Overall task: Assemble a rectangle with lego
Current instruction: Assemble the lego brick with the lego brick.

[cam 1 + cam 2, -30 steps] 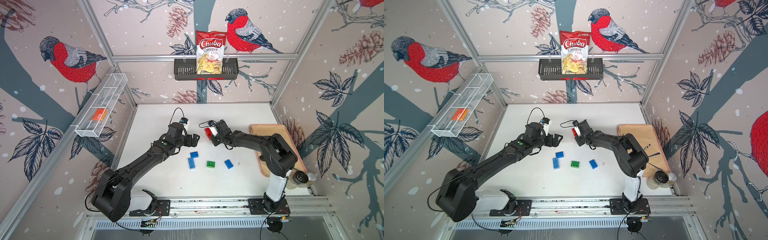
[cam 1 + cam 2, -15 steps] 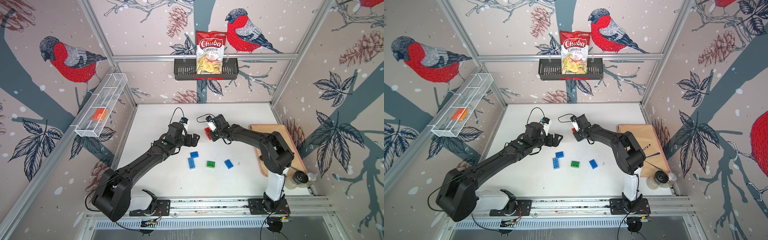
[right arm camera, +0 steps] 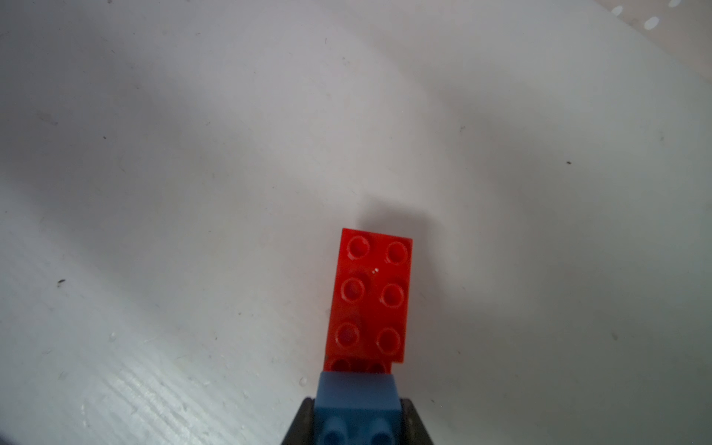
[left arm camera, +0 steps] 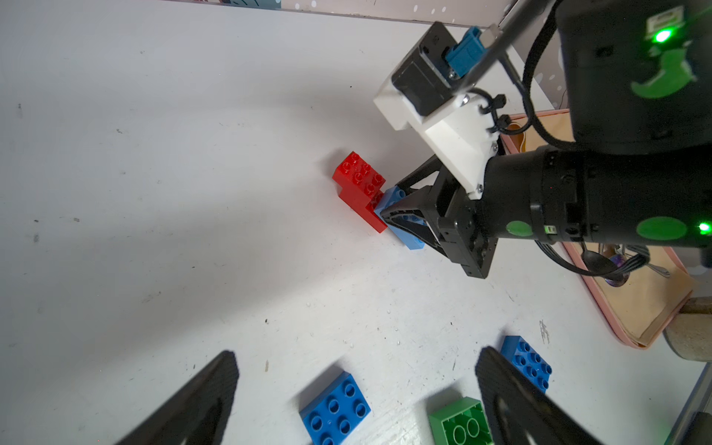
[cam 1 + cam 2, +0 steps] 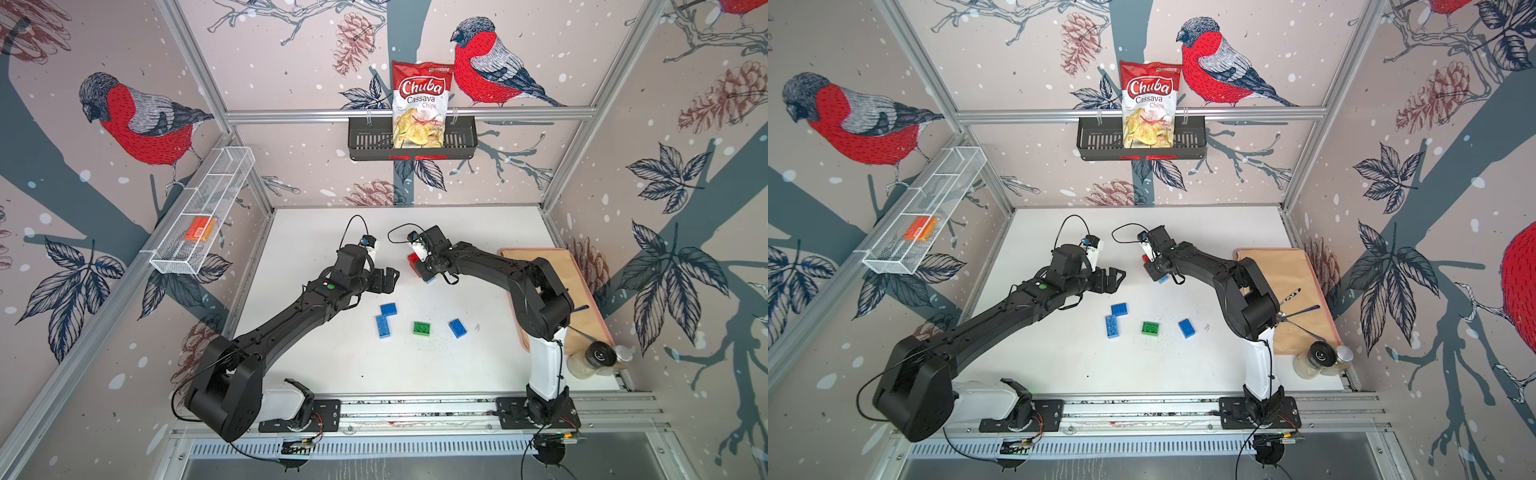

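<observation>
White tabletop (image 5: pixel 332 365) lies under me, boxed in by bird-print walls. My right gripper (image 5: pixel 424 270) is clamped on a light blue brick (image 4: pixel 413 240) joined to two red bricks (image 4: pixel 358 185), which are stacked as a step with studs up. The cluster sits low toward the back of the table, and I cannot tell whether it rests on the surface. My left gripper (image 5: pixel 390 277) is spread wide with nothing between its fingers, near the cluster but apart from it.

Closer to my bases lie a short blue brick (image 5: pixel 388 309) just beside a long blue brick (image 5: pixel 382 326), then a green brick (image 5: pixel 422 328) and a third blue brick (image 5: pixel 457 328).

On the left wall a wire basket (image 5: pixel 174 266) holds an orange box (image 5: pixel 200 228). On the back wall a black basket (image 5: pixel 368 139) holds a chip bag (image 5: pixel 419 104). A tan tray (image 5: pixel 536 254) lies to my right, and a spoon (image 5: pixel 1302 311) on it shows clearly in a top view.

My right wrist camera shows only the clamped cluster. My left wrist camera takes in the right gripper and three loose bricks, the green one hollow side up.
</observation>
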